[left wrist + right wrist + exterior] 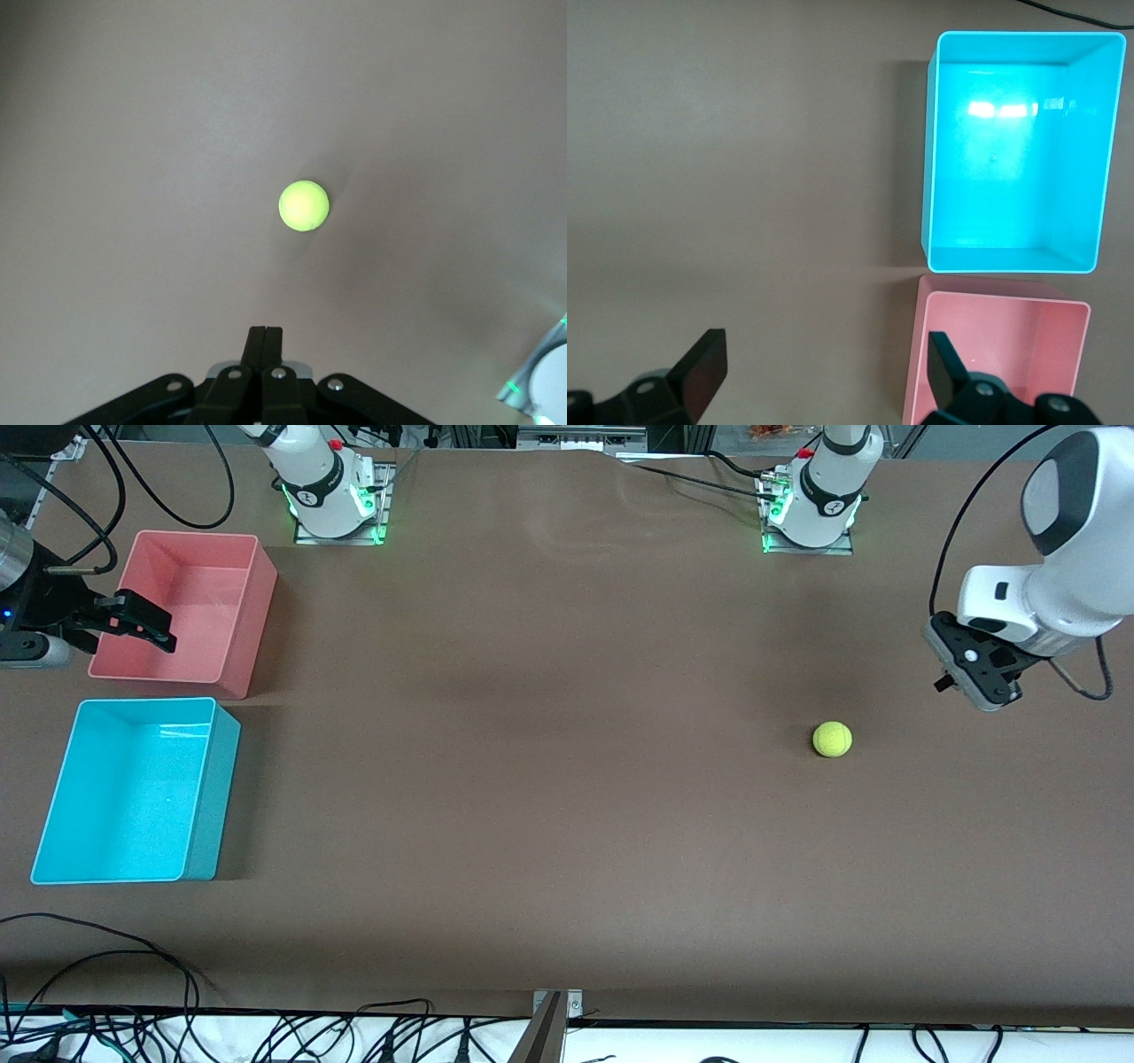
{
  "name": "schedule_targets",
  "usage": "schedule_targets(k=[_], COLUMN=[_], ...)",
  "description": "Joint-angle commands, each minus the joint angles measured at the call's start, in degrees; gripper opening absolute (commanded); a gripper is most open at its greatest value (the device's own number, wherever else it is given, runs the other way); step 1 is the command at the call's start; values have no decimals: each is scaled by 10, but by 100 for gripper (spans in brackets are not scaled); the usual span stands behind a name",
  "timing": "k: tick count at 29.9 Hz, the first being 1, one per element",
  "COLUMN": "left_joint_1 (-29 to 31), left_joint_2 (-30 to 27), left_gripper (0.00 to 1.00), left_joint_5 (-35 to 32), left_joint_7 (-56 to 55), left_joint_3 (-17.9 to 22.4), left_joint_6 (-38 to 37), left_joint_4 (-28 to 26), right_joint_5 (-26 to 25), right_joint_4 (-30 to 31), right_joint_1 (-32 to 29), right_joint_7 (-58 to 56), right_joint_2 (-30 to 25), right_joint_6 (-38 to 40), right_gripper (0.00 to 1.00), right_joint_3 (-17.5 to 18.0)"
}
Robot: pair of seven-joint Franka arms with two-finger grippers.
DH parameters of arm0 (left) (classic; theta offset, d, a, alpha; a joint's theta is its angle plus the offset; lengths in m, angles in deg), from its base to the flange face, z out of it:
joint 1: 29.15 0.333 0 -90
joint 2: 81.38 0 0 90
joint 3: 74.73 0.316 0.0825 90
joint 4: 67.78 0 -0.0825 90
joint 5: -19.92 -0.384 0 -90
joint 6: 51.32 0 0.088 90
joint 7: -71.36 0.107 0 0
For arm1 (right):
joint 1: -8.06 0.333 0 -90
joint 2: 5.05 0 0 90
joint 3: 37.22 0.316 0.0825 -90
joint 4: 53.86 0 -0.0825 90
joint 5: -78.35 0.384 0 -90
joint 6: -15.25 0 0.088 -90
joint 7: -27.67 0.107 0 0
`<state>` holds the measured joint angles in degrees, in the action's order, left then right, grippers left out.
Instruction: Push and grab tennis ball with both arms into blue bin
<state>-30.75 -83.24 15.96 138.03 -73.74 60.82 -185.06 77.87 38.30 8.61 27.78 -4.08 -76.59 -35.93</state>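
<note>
While the small fuzzy yellow-green tennis ball (832,739) sits on the brown table (549,779) toward the left arm's end, well apart from the rectangular cyan-blue plastic bin (133,788), a glancing push could roll it wide, or into the like-sized pink tub (190,607) beside the bin; the left gripper (946,682) hangs above the table near the ball, fingers (264,341) pressed together and empty; the right gripper (824,363) waits over the pink tub's edge, fingers spread wide.
</note>
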Motion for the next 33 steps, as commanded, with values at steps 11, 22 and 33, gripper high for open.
schedule_targets(k=[11,22,33], left_joint_1=[16,44,47], left_joint_2=[37,115,174], left_gripper=[0,0,0], left_joint_5=[4,53,67], left_joint_7=[134,201,202], left_joint_3=[9,11,11], left_joint_6=[133,249,317], left_joint_4=[-97,-125,-124], right_joint_5=[3,3,3], right_joint_4=[-14,-13,-13], right_joint_1=[-5,-5,-5], right_joint_7=[-7,-7,-6], right_joint_2=[5,5,5], right_joint_6=[9,9,9], right_gripper=[100,100,100], right_joint_3=[3,2,2])
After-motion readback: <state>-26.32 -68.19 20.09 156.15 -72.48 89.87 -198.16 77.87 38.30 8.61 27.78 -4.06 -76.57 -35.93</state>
